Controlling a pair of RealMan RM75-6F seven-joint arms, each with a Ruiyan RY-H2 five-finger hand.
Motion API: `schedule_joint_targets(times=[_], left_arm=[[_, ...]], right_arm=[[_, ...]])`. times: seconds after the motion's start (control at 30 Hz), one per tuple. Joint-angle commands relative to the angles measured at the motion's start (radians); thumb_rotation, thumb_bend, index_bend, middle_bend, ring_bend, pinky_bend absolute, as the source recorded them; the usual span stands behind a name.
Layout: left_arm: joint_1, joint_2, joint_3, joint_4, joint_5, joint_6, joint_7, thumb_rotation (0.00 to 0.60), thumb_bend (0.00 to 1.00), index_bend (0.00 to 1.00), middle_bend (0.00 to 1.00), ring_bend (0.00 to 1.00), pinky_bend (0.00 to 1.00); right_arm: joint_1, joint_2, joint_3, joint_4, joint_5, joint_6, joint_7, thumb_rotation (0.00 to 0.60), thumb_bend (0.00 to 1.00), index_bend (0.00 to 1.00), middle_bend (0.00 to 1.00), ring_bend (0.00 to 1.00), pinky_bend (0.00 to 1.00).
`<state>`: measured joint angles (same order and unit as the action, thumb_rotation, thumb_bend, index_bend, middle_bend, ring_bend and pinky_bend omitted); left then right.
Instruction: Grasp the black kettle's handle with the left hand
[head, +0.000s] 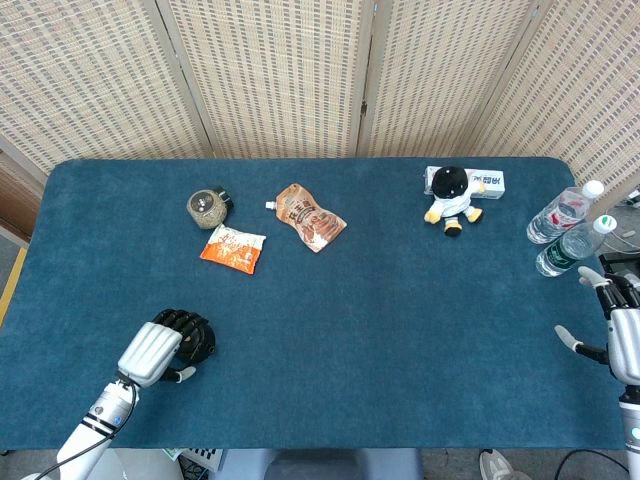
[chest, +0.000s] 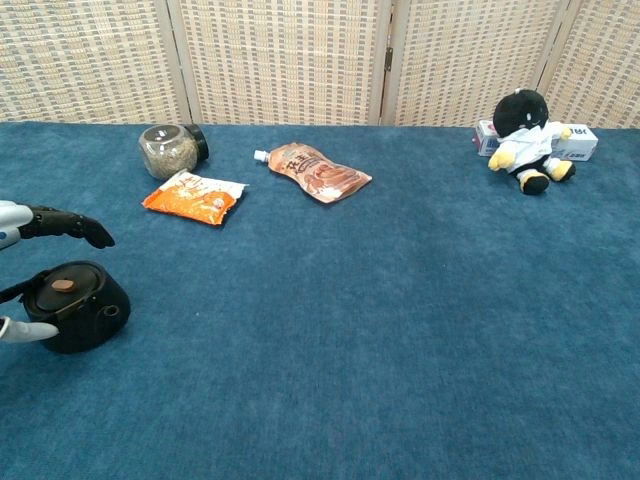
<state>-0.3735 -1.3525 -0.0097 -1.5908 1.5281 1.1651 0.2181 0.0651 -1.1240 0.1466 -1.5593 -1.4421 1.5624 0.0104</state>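
The black kettle (chest: 76, 306) stands near the table's front left, its lid carrying a small orange knob. In the head view my left hand (head: 155, 347) covers most of the kettle (head: 202, 343), with the dark fingers curved over its top. The chest view shows the left hand (chest: 45, 222) at the frame's left edge: its fingers (chest: 78, 227) hover spread above the kettle and the thumb sits low beside it, with nothing gripped. The kettle's handle runs off to the left, between the fingers and the thumb. My right hand (head: 612, 322) hovers open at the table's right edge.
A jar of grains (head: 208, 207), an orange snack packet (head: 233, 248) and a brown pouch (head: 309, 216) lie at the back left. A plush toy (head: 452, 198) leans by a white box (head: 487, 181). Two water bottles (head: 566, 229) stand just beyond my right hand.
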Motion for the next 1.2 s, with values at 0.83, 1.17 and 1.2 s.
schedule_joint_targets(times=[0.83,1.17,1.2], left_arm=[[0.037,0.031,0.057,0.049,0.111,0.12,-0.089,0.6,0.15,0.47,0.42,0.32,0.16],[0.037,0.027,0.067,0.061,0.108,0.103,-0.066,0.6,0.15,0.5,0.45,0.33,0.07],[0.037,0.026,0.067,0.064,0.107,0.102,-0.065,0.6,0.15,0.5,0.45,0.33,0.05]], right_arm=[[-0.003,0.004,0.009,-0.003,-0.02,0.027,0.012,0.6,0.14,0.2,0.31,0.19,0.29],[-0.006,0.016,0.01,-0.023,-0.024,0.033,0.004,0.6,0.14,0.2,0.31,0.19,0.24],[-0.006,0.017,0.01,-0.024,-0.024,0.033,0.003,0.6,0.14,0.2,0.31,0.19,0.24]])
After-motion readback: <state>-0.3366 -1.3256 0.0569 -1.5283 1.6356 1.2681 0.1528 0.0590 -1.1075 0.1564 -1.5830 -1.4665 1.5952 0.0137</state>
